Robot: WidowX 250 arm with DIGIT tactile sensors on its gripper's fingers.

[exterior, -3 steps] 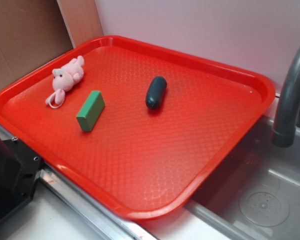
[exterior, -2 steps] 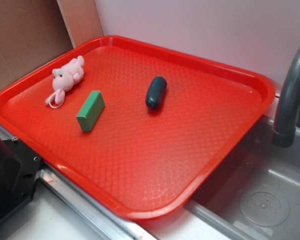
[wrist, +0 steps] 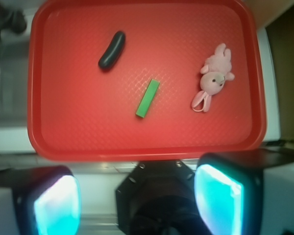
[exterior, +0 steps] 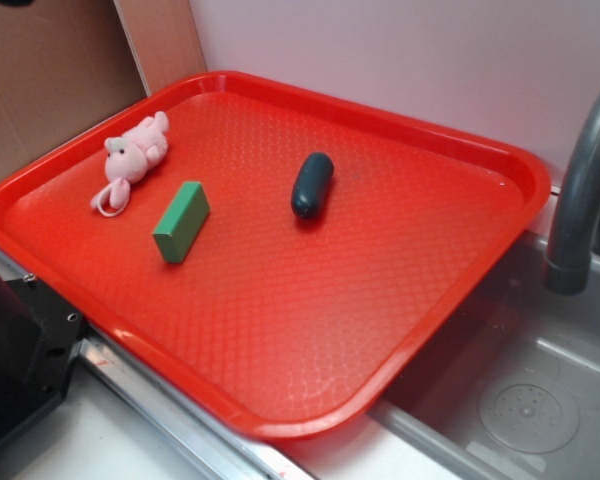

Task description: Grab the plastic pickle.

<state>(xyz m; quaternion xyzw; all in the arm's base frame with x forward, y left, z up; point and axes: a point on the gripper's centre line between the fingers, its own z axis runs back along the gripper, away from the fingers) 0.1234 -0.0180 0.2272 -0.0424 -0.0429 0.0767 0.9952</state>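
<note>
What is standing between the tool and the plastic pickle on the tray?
Nothing visible. The open tool is high above the red tray's near edge, and the plastic pickle lies alone. The green block and pink plush animal lie apart, beside it.

Faucet (exterior: 583, 190) top, hand (wrist: 137, 196) fingertips cut off.

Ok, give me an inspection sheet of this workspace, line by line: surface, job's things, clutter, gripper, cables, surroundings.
Surface: red tray, textured, sitting partly over a sink.
Job's things: plastic pickle, very dark, lying free near the tray's middle, untouched.
Clutter: green block and pink plush animal, both apart from the pickle.
Gripper: gripper open, well above the tray edge, holding nothing.
Cables: nothing seen.
Surroundings: grey faucet, sink drain, cardboard, pale wall.
</note>
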